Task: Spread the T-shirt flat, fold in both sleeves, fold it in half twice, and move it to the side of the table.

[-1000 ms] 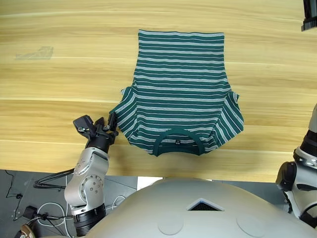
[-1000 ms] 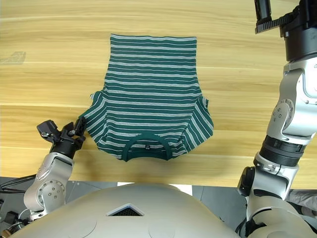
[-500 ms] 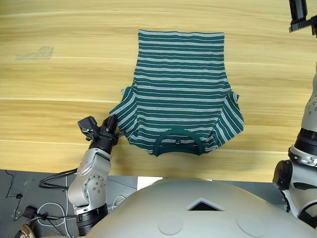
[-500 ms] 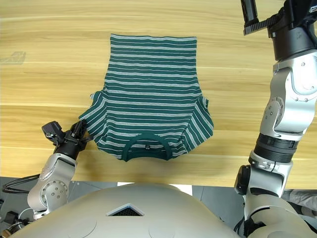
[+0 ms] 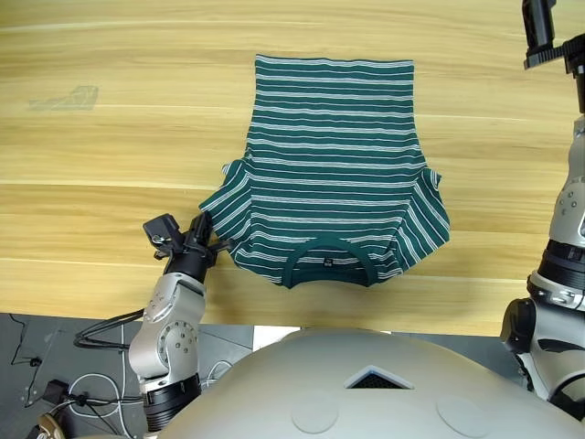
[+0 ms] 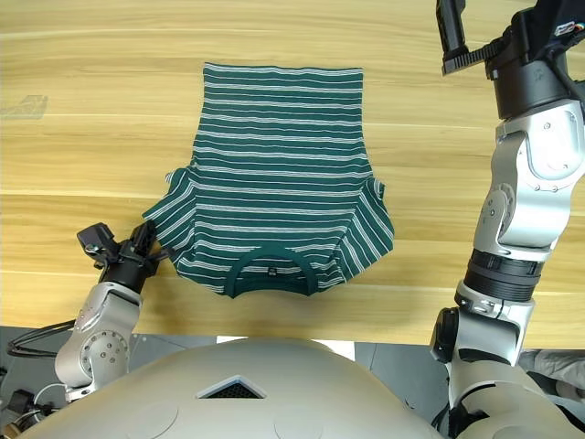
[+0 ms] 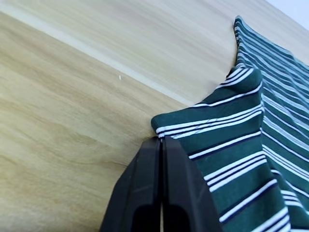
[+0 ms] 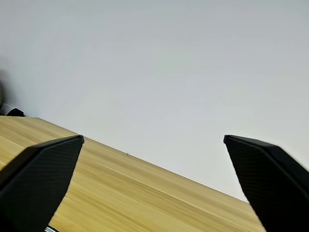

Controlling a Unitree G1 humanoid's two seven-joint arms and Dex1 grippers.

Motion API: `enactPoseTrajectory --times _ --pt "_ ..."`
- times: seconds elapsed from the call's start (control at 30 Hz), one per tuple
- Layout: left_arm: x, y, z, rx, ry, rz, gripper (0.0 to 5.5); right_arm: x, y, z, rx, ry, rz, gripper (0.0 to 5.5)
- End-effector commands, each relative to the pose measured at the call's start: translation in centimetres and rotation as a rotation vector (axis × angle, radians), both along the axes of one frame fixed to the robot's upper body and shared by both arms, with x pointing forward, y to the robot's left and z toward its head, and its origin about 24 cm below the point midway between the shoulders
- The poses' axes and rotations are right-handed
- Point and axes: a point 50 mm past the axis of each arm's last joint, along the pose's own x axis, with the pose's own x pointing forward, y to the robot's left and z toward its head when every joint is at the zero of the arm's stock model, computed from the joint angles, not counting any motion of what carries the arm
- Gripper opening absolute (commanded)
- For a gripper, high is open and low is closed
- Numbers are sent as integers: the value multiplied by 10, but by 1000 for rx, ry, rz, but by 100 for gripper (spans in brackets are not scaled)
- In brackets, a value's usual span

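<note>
The T-shirt lies on the table, collar toward the robot and body largely flat. Its sleeves are bunched and unfolded. The left end effector is clenched, apparently pinching the left sleeve cuff. The right end effector hangs splayed, well apart. Every fold remains.

Fingers pinching T-shirt sleeve — hem corner, wooden table

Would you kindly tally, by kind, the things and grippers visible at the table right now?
Striped T-shirt: 1
Grippers: 2 (left gripper, right gripper)
Wooden table: 1
Total: 4
</note>
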Motion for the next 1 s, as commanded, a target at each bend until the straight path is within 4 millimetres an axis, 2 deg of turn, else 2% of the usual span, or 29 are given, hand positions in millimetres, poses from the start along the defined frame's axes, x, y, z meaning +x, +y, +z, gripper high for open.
enactPoseTrajectory --times 0.03,0.1,0.2,0.33,0.4,0.47,0.83,1.0 --pt "5 -8 20 129 -123 -101 3 0 2 -6 -3 14 8 540" --pt "5 -13 26 202 -173 -149 3 0 2 -6 -3 17 5 540" --pt "5 -19 24 244 -190 -212 3 0 2 -7 -3 19 3 540" --pt "0 -26 12 287 -129 -336 3 -1 2 -7 -4 21 4 540" --pt "-6 -35 1 394 -83 -485 3 -1 2 -7 -6 19 2 540" --pt "-7 -42 0 477 -103 -575 3 0 2 -7 -9 20 3 540" --pt "-4 -49 6 554 -190 -645 3 -1 4 -19 -17 49 2 540" --pt "-5 -58 20 533 -250 -710 3 -2 4 -23 -17 56 0 540"
